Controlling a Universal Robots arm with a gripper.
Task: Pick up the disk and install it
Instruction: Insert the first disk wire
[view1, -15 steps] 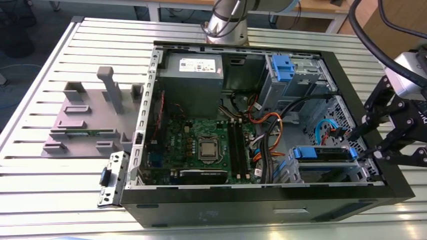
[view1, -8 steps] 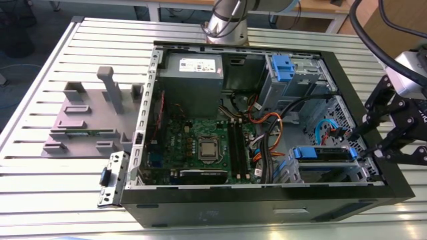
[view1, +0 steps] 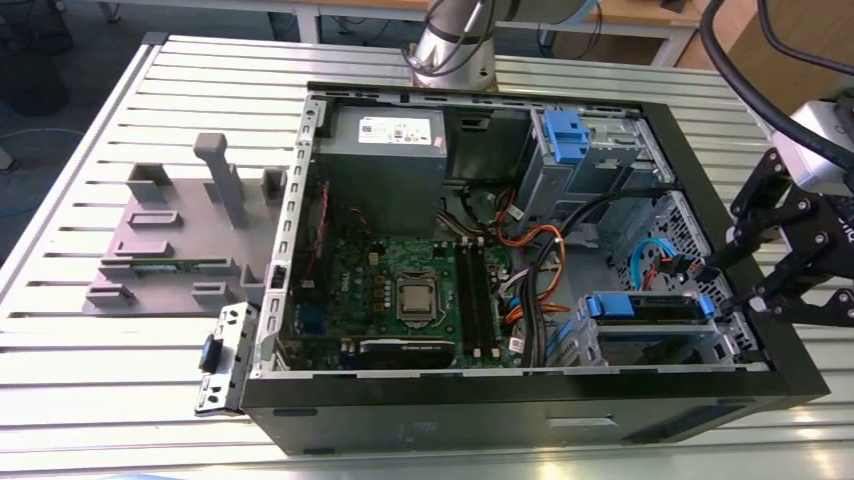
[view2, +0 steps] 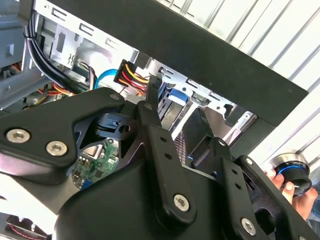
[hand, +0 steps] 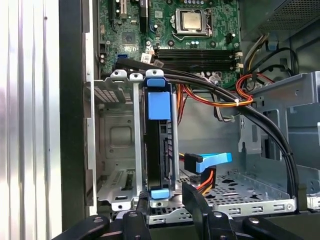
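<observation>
The disk (hand: 159, 145) already stands edgewise in the bay (hand: 117, 150) at the case's (view1: 534, 410) front corner, with the spread gripper (hand: 167, 197) just beside it, gripping nothing.

The disk (hand: 159, 145) sits edge-on in its bay, label hidden; jaws cropped.

Open black computer case (view1: 534, 405) lies on the slatted metal table (view1: 80, 330). Inside, the green motherboard (view1: 400, 290) sits centre, grey power-supply box (view1: 387, 150) at its twelve o'clock. Orange and black cables (view1: 534, 270) run at three o'clock. Grey plastic stand (view1: 187, 240) rests outside, at nine o'clock.
</observation>
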